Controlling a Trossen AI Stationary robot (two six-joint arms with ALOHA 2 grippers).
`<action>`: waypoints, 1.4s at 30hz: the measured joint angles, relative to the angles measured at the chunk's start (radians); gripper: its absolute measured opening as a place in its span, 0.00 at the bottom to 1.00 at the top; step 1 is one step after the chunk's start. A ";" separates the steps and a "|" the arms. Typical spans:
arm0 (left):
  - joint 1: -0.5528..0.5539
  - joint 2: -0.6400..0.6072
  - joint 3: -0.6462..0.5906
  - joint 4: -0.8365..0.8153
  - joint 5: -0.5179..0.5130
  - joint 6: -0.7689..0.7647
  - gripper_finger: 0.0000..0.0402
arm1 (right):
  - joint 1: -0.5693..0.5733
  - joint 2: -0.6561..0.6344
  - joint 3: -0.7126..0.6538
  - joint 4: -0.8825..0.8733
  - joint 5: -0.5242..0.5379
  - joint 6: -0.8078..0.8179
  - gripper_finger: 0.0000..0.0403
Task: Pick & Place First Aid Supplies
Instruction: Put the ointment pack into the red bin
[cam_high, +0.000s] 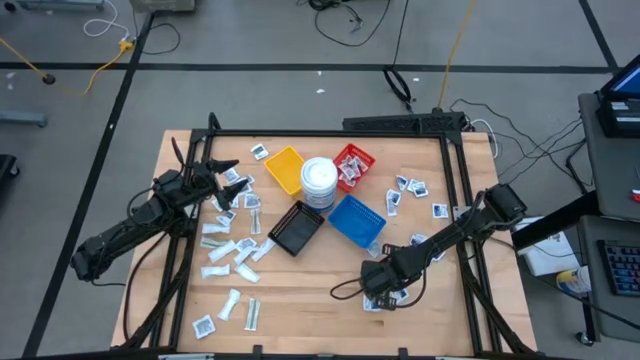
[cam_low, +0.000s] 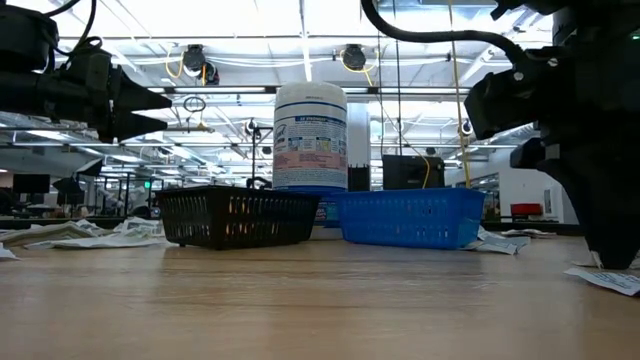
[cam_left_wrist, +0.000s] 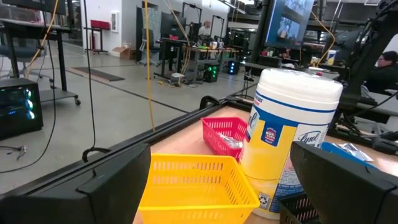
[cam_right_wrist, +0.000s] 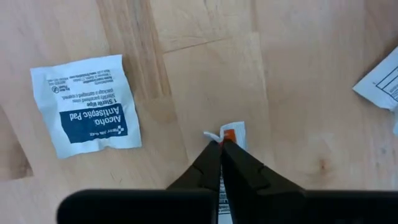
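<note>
Looking at the table (cam_high: 300, 300) from above, this job is barely started. Most of the packets (cam_high: 232, 250) lie loose on the wood: a big scatter on the left by the left arm, and a smaller bunch (cam_high: 410, 190) on the right, beyond the blue tray (cam_high: 356, 220). The red tray (cam_high: 353, 165) has some white bits in it, so a little sorting looks done. The yellow tray (cam_high: 284, 169) and black tray (cam_high: 296, 229) look empty as far as I can see, and the tub (cam_high: 318, 182) sits in the middle of the four.

The right gripper (cam_right_wrist: 221, 144) is down at the tabletop near the front edge, jaws pinched fully together on the end of a small strip (cam_right_wrist: 231, 132) with an orange mark. Looks like a fresh grab with the strip not lifted yet. An alcohol pad (cam_right_wrist: 87, 104) lies flat just beside it, untouched. The left gripper (cam_high: 222, 172) hangs over the left scatter with its fingers spread wide and nothing in them.

Hard to tell stuff: most of the strip is hidden under the right fingers, so I can't say how long it is or how solid the pinch is. The low view shows the tray walls, not what's in them. The blue tray's contents are unclear from above too. One more packet (cam_right_wrist: 379, 78) is cut off at the edge of the right wrist view.
</note>
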 joint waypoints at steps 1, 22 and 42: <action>0.000 0.000 0.000 0.000 0.000 0.000 0.98 | -0.001 -0.012 -0.003 -0.003 -0.003 0.001 0.01; 0.000 0.000 0.000 0.000 0.000 0.000 0.98 | -0.089 -0.265 0.115 -0.426 -0.116 -0.036 0.00; 0.000 0.000 0.000 0.000 0.000 0.000 0.98 | -0.638 -0.265 0.115 -0.430 -0.108 -0.399 0.00</action>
